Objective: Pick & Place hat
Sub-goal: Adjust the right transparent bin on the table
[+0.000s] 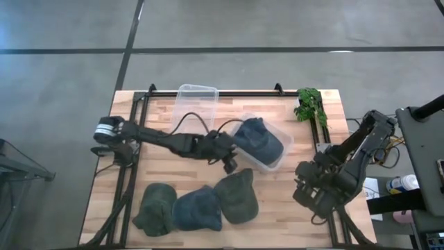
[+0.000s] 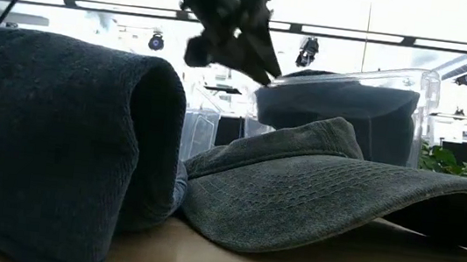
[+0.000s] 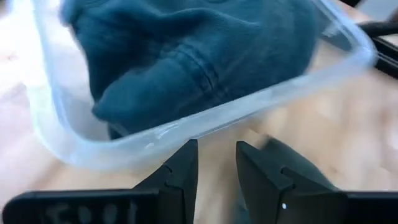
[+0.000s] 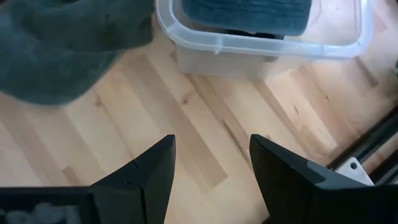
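A blue hat (image 1: 260, 139) lies inside a clear plastic bin (image 1: 284, 149) at the table's middle right. Three more hats lie in a row on the table near its front edge: a dark green one (image 1: 156, 208), a blue one (image 1: 198, 208) and a green one (image 1: 238, 194). My left gripper (image 1: 229, 165) hovers open just in front of the bin's near rim (image 3: 217, 115), between the bin and the green hat, with nothing between its fingers. My right gripper (image 4: 211, 162) stands open over bare wood at the table's right side, with the green hat (image 4: 56, 50) and the bin (image 4: 261, 46) ahead of it.
A second clear bin (image 1: 196, 104) stands empty at the back, left of the filled one. A green plant (image 1: 310, 104) sits at the back right corner. Black frame rails (image 1: 128, 160) run along the table's left and right edges. Bare wood shows at the front right (image 1: 284, 215).
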